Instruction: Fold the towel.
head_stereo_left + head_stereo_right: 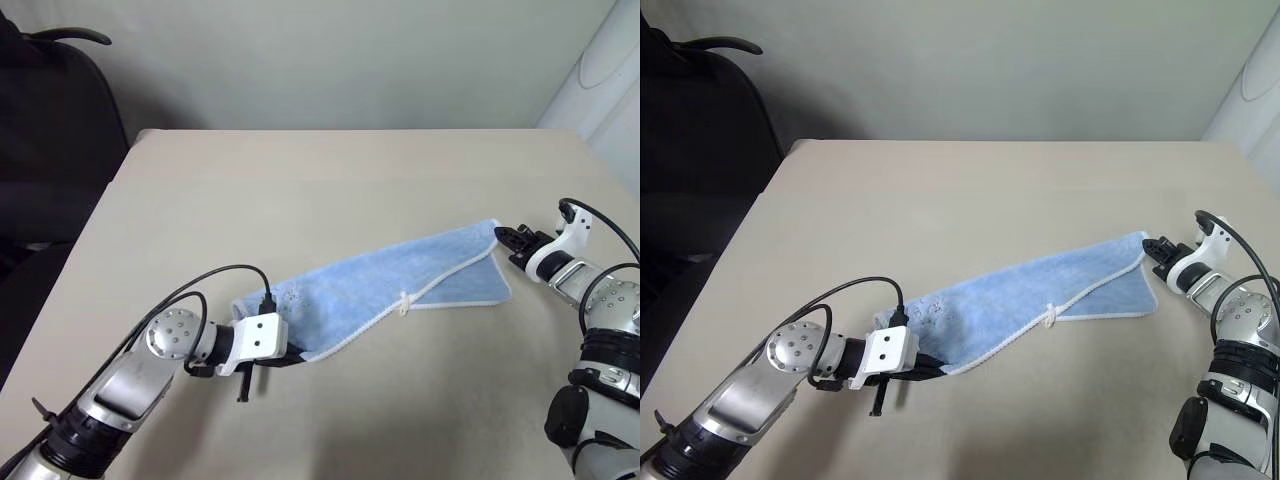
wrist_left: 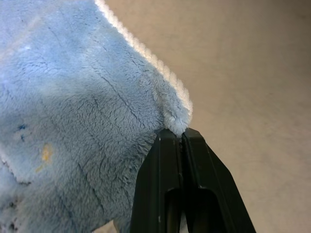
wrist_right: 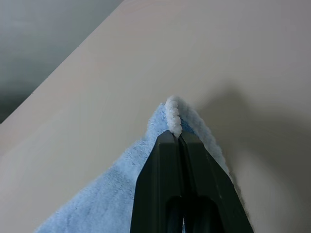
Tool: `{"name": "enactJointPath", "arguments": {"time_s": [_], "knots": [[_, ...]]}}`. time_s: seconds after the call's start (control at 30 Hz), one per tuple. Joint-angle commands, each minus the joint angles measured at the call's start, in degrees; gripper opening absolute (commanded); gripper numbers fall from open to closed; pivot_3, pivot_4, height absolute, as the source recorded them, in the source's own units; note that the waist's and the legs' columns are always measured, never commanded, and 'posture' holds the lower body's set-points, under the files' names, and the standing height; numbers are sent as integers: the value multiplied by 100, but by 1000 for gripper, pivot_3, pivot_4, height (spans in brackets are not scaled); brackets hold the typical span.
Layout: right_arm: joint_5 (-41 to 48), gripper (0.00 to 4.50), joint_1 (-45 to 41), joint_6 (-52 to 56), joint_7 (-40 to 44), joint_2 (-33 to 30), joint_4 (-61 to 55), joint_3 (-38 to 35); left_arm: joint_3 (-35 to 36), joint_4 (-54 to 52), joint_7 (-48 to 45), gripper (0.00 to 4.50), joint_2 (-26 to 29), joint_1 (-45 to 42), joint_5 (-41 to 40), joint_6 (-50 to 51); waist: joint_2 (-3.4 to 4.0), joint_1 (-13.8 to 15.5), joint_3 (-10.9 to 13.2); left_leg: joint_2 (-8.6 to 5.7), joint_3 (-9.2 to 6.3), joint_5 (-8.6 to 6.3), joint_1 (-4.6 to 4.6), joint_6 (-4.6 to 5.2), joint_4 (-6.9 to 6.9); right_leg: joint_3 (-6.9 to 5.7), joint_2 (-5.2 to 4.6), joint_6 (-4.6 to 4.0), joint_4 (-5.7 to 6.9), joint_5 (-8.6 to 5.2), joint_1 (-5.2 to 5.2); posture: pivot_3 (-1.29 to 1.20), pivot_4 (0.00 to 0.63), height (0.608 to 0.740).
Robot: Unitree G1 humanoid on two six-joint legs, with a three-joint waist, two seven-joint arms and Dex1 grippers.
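Across the beige counter we see one towel, light blue and fluffy with white stitched edging, stretched in a long band between our two arms. It runs from near our left side up toward the right, folded over on itself, with the white edging tracing its lower border and a small white tag sticking out along that edge about halfway.

Our left gripper is pinched tight on the towel's near corner, and our right gripper is pinched tight on the far corner. That makes two grippers, each clamped on one end of the single towel.

From the head views we get the whole layout: the towel's length, both arms, and a dark chair beyond the counter's left edge. They do not let us see the grip itself closely. The left wrist view does: the two black fingers meet with a tuft of white-edged corner squeezed between their tips, and the pile beside them carries a small yellowish speck and a tiny dark mark. The right wrist view likewise shows its fingers pressed together on a bunched bit of white edging, with the blue cloth falling away behind and bare counter beyond.
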Motion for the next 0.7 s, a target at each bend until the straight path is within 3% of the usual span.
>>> {"name": "enactJointPath", "arguments": {"time_s": [0.03,0.3,0.43,0.57,0.7], "knots": [[203,0,-111,14,-59,-59,-243,-171,227,-188,136,26,-91,125,-186,92,1,0,0,0,0,0,0,0,0,0,0,0,0,0,0,0,150,740],[134,0,-308,-193,-112,-213,-89,-178,1404,-497,793,26,-704,-127,-1650,1186,2,5,0,0,1,7,-1,-12,0,-1,1,0,1,0,-1,0,150,740],[100,0,-632,-414,-88,-255,112,-132,1876,-235,1269,26,-1090,-685,-2060,1399,2,6,0,0,1,9,-1,-14,0,-1,1,0,2,0,-1,0,150,740],[-131,0,-1297,-919,-64,-383,726,-18,2153,640,1940,26,-1687,-1870,-2087,1280,2,14,1,0,2,13,-1,-19,6,-1,1,0,5,0,-2,0,150,740],[-422,0,-2348,-1563,205,-789,1726,122,2200,2307,2377,26,-2086,-3510,-1599,598,8,36,5,-1,2,16,-6,-20,10,0,-2,1,13,0,-10,0,150,740]]}}
